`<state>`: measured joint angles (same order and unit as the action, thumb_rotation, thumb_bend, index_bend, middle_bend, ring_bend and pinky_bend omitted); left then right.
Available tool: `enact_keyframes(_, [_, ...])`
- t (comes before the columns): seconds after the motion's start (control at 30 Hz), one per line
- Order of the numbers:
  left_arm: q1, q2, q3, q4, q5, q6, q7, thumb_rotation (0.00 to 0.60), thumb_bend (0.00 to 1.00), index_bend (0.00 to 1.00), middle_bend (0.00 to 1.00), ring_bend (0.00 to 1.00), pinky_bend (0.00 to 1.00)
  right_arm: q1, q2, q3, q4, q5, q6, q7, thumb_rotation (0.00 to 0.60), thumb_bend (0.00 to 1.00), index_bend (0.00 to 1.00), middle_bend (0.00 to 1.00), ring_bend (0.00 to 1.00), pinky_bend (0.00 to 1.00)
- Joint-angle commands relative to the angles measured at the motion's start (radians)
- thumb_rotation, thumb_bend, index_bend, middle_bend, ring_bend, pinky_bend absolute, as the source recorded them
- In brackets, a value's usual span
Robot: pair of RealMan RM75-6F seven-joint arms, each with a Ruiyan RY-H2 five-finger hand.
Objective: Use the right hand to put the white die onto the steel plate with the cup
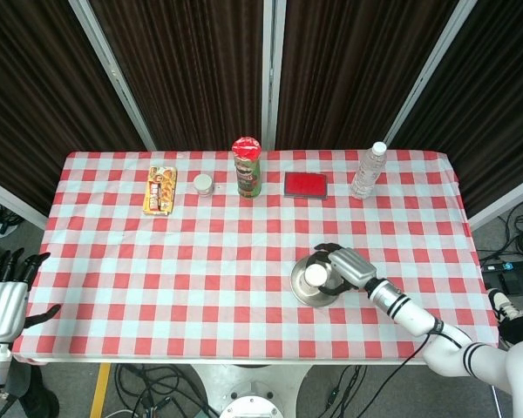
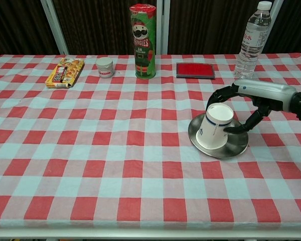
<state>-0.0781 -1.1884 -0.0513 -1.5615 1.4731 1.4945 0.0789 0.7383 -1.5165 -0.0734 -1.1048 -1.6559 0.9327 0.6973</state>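
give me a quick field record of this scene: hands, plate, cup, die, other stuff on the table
right hand: over the steel plate, fingers curled around the cup, thumb touching its side
left hand: off the table's left edge, fingers apart, holding nothing
steel plate: on the checked tablecloth, right of centre
cup: white paper, upside down on the plate
white die: not visible in either view
back row: snack box, small white jar, Pringles can, red flat case, water bottle
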Motion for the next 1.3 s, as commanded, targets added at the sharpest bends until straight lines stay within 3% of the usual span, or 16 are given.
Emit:
enact_keyframes(0.03, [0.0,0.0,0.001,0.001,0.001,0.001,-0.001,0.6,0.0,0.15,0.19,0.05,0.04,-0.002,-0.02,0.033,0.037,0.053,-0.013,-0.003,0.6,0.29,0.37,0.31,0.11,0.13])
enact_keyframes(0.17, [0.003,-0.001,0.001,0.001,-0.003,0.003,-0.003,0.6,0.0,0.15,0.19,0.05,0.04,-0.006,-0.041,0.054,0.064,0.079,-0.011,-0.001,0.6,0.29,0.37,0.31,0.11,0.13])
enact_keyframes(0.4, [-0.001,-0.002,0.0,0.004,-0.002,-0.001,-0.002,0.6,0.0,0.15,0.19,0.05,0.04,-0.004,-0.005,-0.011,0.011,-0.018,0.041,0.034,0.6,0.3,0.37,0.32,0.11,0.13])
enact_keyframes(0.7, [0.003,0.0,0.001,-0.002,-0.006,0.001,-0.002,0.6,0.0,0.15,0.19,0.05,0.04,0.004,-0.044,0.042,0.073,0.066,-0.014,-0.01,0.6,0.3,0.37,0.32,0.11,0.12])
enact_keyframes(0.93, [0.005,0.0,0.002,-0.001,-0.005,0.003,-0.003,0.6,0.0,0.15,0.19,0.05,0.04,0.002,0.005,-0.022,0.001,-0.021,0.034,0.022,0.6,0.31,0.37,0.33,0.11,0.12])
enact_keyframes(1.17, [0.008,-0.002,0.004,-0.003,-0.002,0.008,-0.002,0.6,0.0,0.15,0.19,0.05,0.04,0.0,-0.03,0.041,0.05,0.071,-0.003,-0.045,0.6,0.31,0.37,0.33,0.11,0.12])
enact_keyframes(1.3, [0.009,0.0,0.004,-0.005,-0.004,0.009,-0.001,0.6,0.0,0.15,0.19,0.05,0.04,0.008,-0.012,0.013,0.009,0.029,0.005,-0.016,0.6,0.31,0.37,0.33,0.11,0.12])
